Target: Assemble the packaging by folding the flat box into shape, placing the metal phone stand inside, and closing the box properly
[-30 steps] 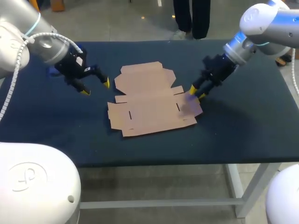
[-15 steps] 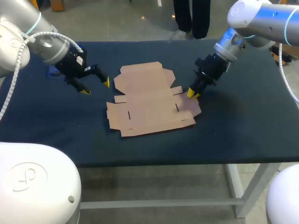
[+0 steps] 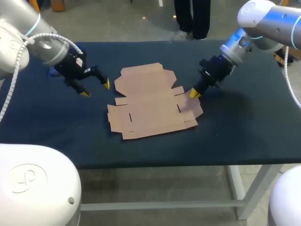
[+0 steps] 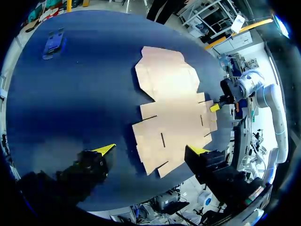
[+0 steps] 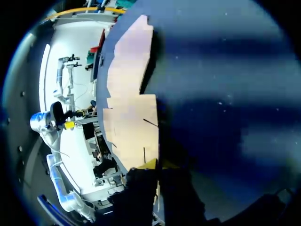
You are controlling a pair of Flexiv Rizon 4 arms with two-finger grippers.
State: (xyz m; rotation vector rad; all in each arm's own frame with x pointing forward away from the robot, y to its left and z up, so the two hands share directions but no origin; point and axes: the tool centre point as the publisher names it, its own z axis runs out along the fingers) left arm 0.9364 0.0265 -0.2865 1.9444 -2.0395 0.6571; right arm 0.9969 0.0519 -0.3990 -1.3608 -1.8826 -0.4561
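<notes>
The flat brown cardboard box (image 3: 150, 101) lies unfolded in the middle of the dark table, also seen ahead of my left gripper as box (image 4: 171, 108). My right gripper (image 3: 194, 93) is at the box's right side flap, its yellow tips pressed together. In the right wrist view the box (image 5: 129, 94) runs its edge in between the tips of the right gripper (image 5: 159, 165), which is shut on it. My left gripper (image 3: 95, 88) hangs open just left of the box, touching nothing; its own view shows the left gripper (image 4: 151, 149) with tips wide apart. A small blue-grey phone stand (image 4: 52, 43) lies far left.
The dark blue table (image 3: 244, 127) has bare cloth to the right of and in front of the box. In the head view the phone stand (image 3: 51, 72) is mostly hidden behind my left wrist.
My right gripper's fingers have closed together at the box's right flap and shifted slightly along its edge. The left arm and the box have stayed in place.
</notes>
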